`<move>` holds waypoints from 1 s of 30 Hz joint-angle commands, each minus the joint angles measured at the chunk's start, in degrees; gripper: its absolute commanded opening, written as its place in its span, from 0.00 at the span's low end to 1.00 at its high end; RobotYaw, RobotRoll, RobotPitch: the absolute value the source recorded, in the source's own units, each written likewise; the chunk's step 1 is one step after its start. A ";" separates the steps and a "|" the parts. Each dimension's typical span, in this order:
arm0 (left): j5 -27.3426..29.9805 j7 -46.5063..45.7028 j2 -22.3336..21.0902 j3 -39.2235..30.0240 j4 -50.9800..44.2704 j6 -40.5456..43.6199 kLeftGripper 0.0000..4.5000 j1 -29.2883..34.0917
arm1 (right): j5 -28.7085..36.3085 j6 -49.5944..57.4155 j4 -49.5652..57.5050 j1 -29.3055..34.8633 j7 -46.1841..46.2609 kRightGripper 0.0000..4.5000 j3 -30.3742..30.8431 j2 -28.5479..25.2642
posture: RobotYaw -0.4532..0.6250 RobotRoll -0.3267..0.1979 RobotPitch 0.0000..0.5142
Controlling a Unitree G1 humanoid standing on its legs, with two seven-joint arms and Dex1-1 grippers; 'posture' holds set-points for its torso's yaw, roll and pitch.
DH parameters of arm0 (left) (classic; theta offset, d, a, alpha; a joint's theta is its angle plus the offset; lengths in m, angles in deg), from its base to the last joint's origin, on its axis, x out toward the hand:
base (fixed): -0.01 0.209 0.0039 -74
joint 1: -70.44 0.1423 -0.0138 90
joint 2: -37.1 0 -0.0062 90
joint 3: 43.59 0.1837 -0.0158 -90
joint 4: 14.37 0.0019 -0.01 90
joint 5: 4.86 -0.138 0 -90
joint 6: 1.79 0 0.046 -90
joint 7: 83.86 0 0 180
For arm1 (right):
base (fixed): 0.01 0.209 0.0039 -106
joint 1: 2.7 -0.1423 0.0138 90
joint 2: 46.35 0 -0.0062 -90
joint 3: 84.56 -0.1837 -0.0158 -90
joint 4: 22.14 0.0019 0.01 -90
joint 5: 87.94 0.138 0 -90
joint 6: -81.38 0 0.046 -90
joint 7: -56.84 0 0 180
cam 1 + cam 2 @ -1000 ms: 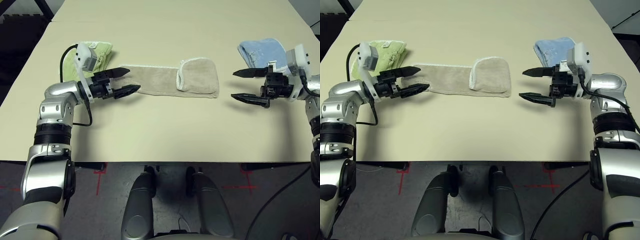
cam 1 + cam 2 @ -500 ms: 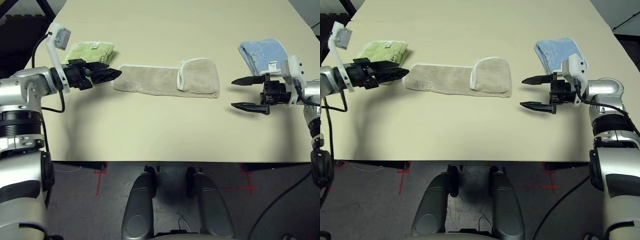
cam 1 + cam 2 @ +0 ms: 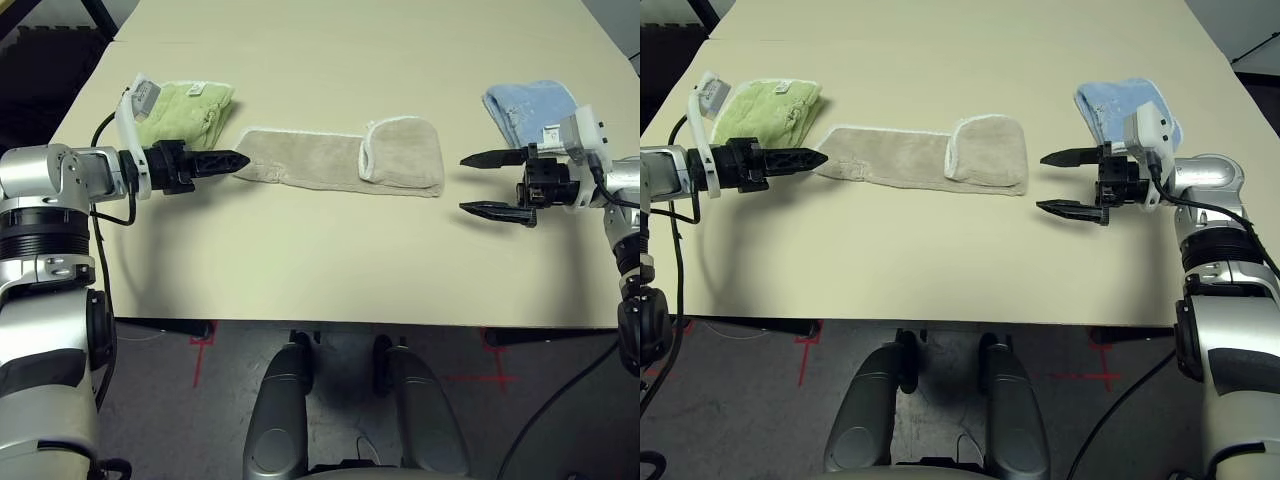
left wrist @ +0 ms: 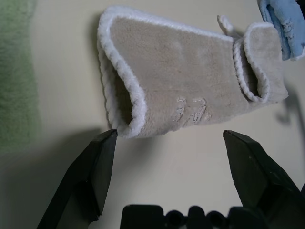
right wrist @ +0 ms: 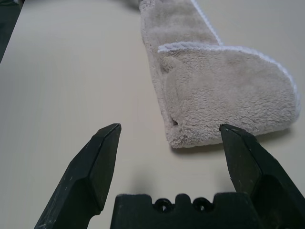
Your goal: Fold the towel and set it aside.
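Across the bench (image 3: 300, 260), the towel (image 3: 310, 160) stretches rightward from the spread left end effector (image 4: 170, 132), its nearer loose end just beside.

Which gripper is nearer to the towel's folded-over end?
The right. The right gripper hovers open just to the right of that folded-over end; the left gripper is open by the towel's opposite, left end.
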 commanded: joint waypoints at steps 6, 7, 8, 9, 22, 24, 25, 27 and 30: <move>2.30 -3.76 1.13 -4.13 1.50 5.69 1.00 0.39 | -0.63 0.80 1.65 0.42 0.26 0.99 -1.20 0.31 | 0.44 0.62 0.54; 2.80 -4.36 1.57 -5.13 1.67 6.19 1.00 0.30 | -0.73 0.75 1.65 0.47 0.33 0.99 -1.22 0.31 | 0.44 0.62 0.54; 3.35 -5.40 2.24 -6.67 2.15 6.80 1.00 -0.04 | -0.83 0.76 1.66 0.50 0.42 0.99 -1.26 0.32 | 0.44 0.62 0.54; 3.71 -5.95 2.71 -7.54 2.33 7.11 1.00 -0.24 | -0.91 0.74 1.68 0.55 0.47 0.99 -1.29 0.35 | 0.44 0.62 0.54; 4.15 -13.43 6.07 -13.21 7.67 6.34 1.00 -2.28 | -1.20 1.16 2.68 0.74 1.01 0.99 -1.38 0.33 | 0.43 0.62 0.55; 4.08 -13.88 6.35 -13.40 7.87 6.10 1.00 -2.13 | -1.25 1.13 2.62 0.65 1.07 0.99 -1.38 0.34 | 0.43 0.62 0.55; 4.12 -14.24 6.55 -13.66 8.01 6.17 1.00 -2.12 | -1.29 1.11 2.54 0.52 1.10 0.99 -1.36 0.34 | 0.43 0.62 0.55; 4.10 -14.81 6.86 -13.89 8.32 6.17 1.00 -2.04 | -1.37 1.11 2.36 0.19 1.20 0.99 -1.33 0.36 | 0.43 0.62 0.55; 3.80 -16.09 7.29 -14.44 9.20 5.28 1.00 -2.06 | -1.43 1.06 2.25 -0.05 1.26 0.99 -1.33 0.35 | 0.43 0.62 0.54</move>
